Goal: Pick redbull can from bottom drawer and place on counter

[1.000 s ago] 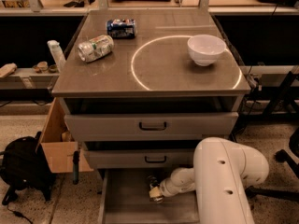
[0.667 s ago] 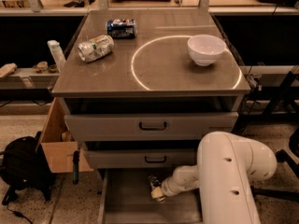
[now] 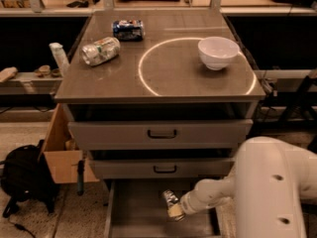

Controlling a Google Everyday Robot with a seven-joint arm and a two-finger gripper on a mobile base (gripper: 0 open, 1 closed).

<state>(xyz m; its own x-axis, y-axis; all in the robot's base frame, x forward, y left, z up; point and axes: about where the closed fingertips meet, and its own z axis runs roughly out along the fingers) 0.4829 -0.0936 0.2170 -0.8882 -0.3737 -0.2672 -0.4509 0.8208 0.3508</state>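
The redbull can [image 3: 170,198], small, slim and silver with dark patches, is tilted over the grey floor of the open bottom drawer [image 3: 136,217] at the bottom of the camera view. My gripper [image 3: 174,211] reaches in from the right on a white arm [image 3: 267,192] and is shut on the can's lower end. The counter [image 3: 173,81] with its white circle is above, across the middle of the view.
On the counter lie a dented silver-green can [image 3: 100,50], a dark blue can [image 3: 128,29] and a white bowl [image 3: 218,52]. Two shut drawer fronts [image 3: 161,133] hang above the open drawer. A cardboard box [image 3: 62,157] and a black backpack [image 3: 22,177] stand at the left.
The arm has shifted a little to the right, and the gripper with the can has moved slightly right with it. Nothing on the counter has moved.
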